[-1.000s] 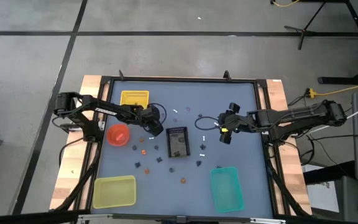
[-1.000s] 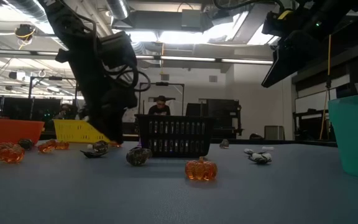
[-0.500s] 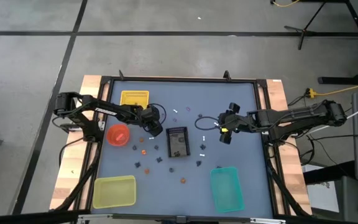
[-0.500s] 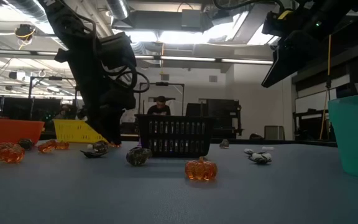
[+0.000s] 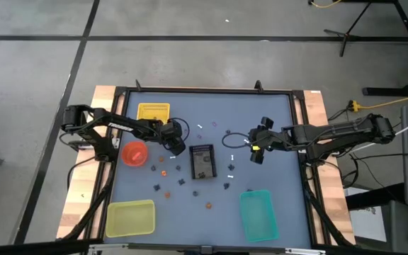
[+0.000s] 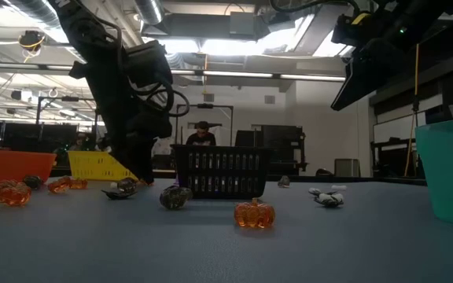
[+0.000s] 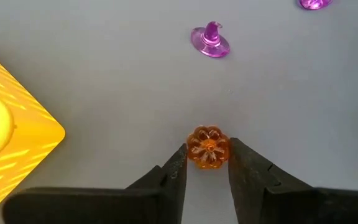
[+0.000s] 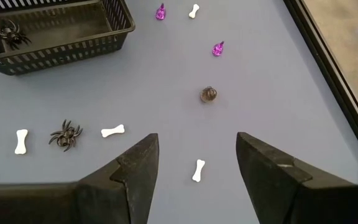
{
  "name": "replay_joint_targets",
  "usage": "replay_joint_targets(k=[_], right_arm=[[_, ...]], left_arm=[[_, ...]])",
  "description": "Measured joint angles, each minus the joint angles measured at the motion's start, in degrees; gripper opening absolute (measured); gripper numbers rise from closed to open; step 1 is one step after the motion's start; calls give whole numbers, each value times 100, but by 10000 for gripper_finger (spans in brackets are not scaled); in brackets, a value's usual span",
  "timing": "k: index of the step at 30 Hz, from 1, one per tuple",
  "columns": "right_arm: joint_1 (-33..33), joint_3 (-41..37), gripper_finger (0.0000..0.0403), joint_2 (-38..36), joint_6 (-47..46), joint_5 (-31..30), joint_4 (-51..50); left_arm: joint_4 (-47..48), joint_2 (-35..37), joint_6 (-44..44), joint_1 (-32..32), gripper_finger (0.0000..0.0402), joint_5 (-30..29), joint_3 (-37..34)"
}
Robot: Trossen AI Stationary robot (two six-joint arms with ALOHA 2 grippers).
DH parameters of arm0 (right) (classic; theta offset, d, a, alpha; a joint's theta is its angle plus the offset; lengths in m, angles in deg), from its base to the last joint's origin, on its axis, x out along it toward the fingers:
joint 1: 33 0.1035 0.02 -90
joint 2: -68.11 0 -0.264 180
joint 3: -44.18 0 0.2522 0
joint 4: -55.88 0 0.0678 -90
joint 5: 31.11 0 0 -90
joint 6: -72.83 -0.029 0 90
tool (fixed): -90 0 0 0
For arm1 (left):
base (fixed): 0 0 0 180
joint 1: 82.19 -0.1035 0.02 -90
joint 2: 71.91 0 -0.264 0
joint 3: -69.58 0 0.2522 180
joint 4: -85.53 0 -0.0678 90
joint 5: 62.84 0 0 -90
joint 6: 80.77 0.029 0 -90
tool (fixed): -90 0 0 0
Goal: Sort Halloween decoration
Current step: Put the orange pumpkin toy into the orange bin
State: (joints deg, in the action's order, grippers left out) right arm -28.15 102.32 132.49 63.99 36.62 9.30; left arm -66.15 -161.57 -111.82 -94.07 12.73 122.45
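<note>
The left gripper (image 7: 207, 163) pinches a small orange pumpkin (image 7: 207, 147) at the black tray's (image 5: 202, 161) nine o'clock, ready for sorting, while the right gripper (image 8: 194, 155) hovers, jaws apart, at three o'clock

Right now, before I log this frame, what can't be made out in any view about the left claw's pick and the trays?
- Grip: in the left wrist view the left claw flanks the orange pumpkin; contact is not clear.
- Same pumpkin in the high view: hidden under the left arm.
- Black basket: cut off by the right wrist view's edge; one spider shows.
- Teal bin contents: hidden by its wall in the low view.
- Right claw hangs open, holding nothing.
</note>
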Motion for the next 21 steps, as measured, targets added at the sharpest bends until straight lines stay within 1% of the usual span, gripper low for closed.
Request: replay_joint_targets(k=[21], right_arm=[[1, 0, 214, 1, -1, 0, 0]], left_arm=[[0, 4, 9, 0, 69, 55, 0]])
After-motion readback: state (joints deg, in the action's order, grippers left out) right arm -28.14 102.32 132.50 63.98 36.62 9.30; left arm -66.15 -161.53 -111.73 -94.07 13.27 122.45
